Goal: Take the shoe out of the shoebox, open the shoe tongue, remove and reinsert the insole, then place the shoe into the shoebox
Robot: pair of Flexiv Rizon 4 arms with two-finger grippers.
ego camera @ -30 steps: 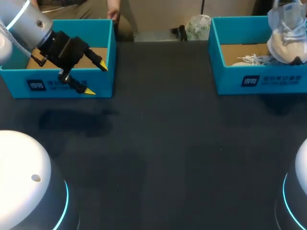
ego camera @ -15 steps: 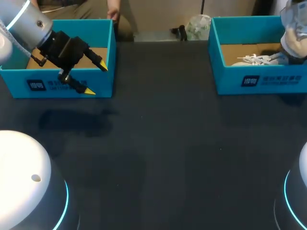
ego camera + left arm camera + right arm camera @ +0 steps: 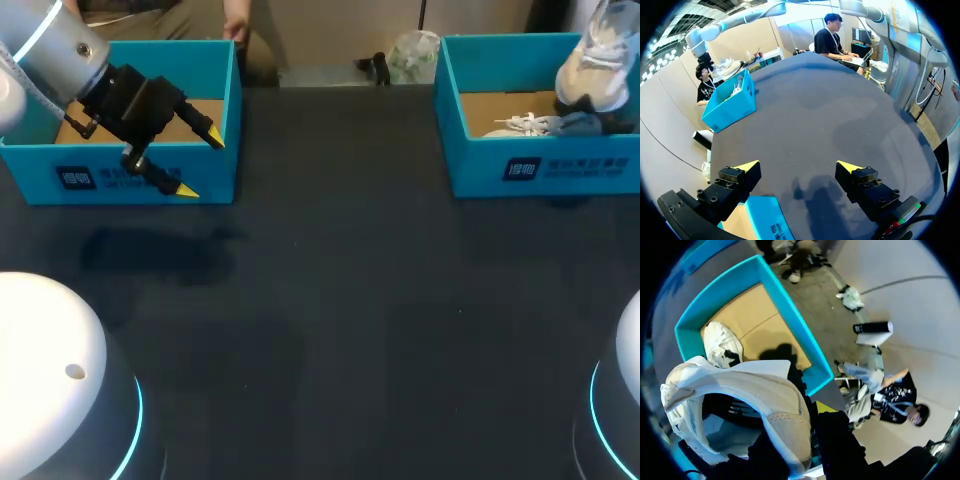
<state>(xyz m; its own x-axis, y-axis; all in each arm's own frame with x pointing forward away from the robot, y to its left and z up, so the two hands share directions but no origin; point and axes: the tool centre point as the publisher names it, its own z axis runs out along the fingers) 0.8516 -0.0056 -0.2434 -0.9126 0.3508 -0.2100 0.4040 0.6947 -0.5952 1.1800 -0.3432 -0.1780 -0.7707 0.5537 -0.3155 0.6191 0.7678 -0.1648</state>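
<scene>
Over the far-right shoebox, the right end effector clamps a white sneaker above another sneaker; the left end effector, fingers apart, overhangs the far-left box.

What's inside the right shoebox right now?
One white shoe lies on the brown floor of the shoebox. The lifted shoe hanging over the box covers part of the floor, so anything under it cannot be seen.

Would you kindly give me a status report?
Left gripper open, over left shoebox. Right gripper shut on shoe, above right shoebox. Second shoe inside it.
</scene>
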